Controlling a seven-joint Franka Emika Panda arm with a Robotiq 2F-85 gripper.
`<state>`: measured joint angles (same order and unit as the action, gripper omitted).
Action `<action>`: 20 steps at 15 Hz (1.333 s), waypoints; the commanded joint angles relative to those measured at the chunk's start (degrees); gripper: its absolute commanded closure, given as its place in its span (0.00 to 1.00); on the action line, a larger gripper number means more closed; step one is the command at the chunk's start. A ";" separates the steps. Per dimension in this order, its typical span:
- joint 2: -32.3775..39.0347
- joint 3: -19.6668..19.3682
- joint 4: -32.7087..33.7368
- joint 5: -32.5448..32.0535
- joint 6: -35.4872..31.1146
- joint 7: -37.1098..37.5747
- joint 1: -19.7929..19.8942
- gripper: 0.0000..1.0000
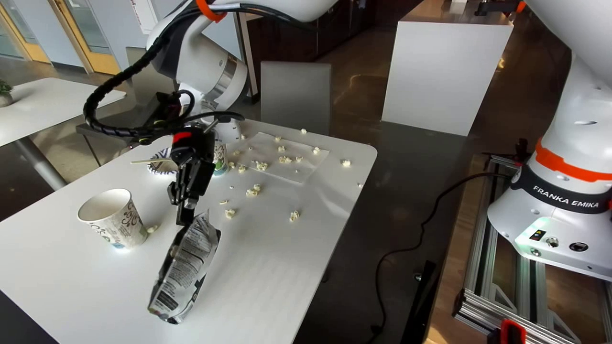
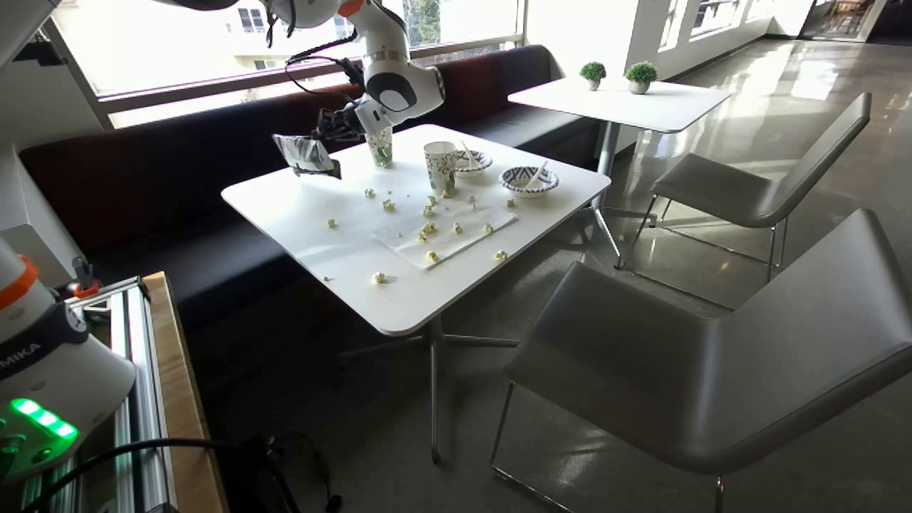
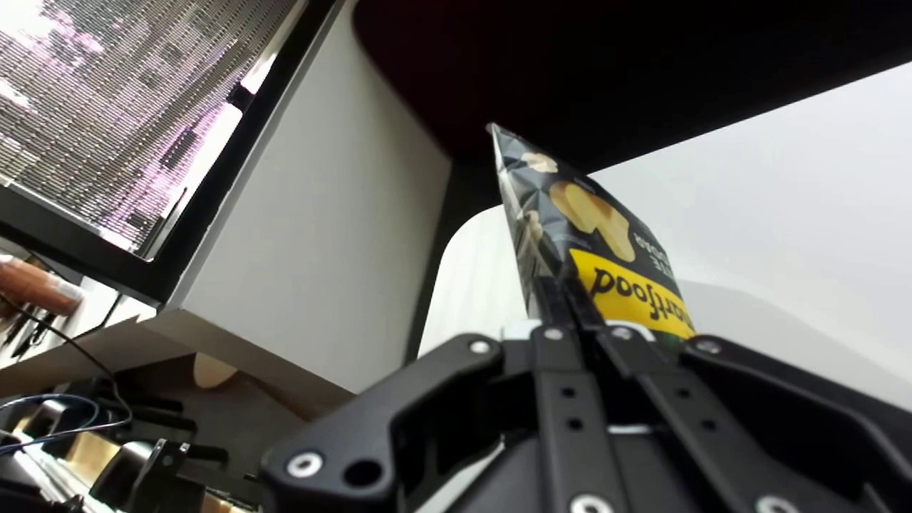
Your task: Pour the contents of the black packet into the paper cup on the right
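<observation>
Black, yellow-banded packet (image 3: 602,231), crinkly and aslant

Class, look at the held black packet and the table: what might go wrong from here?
1. The pincer grips the black packet near one end, so it may twist or slip.
2. Popcorn lies scattered on the table, some beside the right-hand paper cup; more might miss it.
3. The packet juts past the pincer and might topple the other paper cup.

Black packet (image 3: 605,221) pinched in the claw (image 3: 568,303), yellow label (image 3: 627,285) upside down — white table (image 3: 776,171) beyond
</observation>
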<state>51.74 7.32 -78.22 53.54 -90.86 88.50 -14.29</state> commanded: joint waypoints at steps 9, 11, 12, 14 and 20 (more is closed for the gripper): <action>-19.50 -5.50 -14.86 -2.81 -0.73 13.35 0.74 0.03; -23.97 -6.29 -18.08 -3.45 -0.77 19.19 0.97 0.00; -26.31 -6.67 -19.68 -4.18 -0.91 22.03 1.04 0.00; -30.67 -7.44 -22.23 -6.48 -1.36 27.16 1.31 0.00; -41.57 -8.68 -26.75 -19.78 -3.73 37.45 3.66 0.00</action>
<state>16.32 -1.35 -100.69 40.13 -91.67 121.68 -11.61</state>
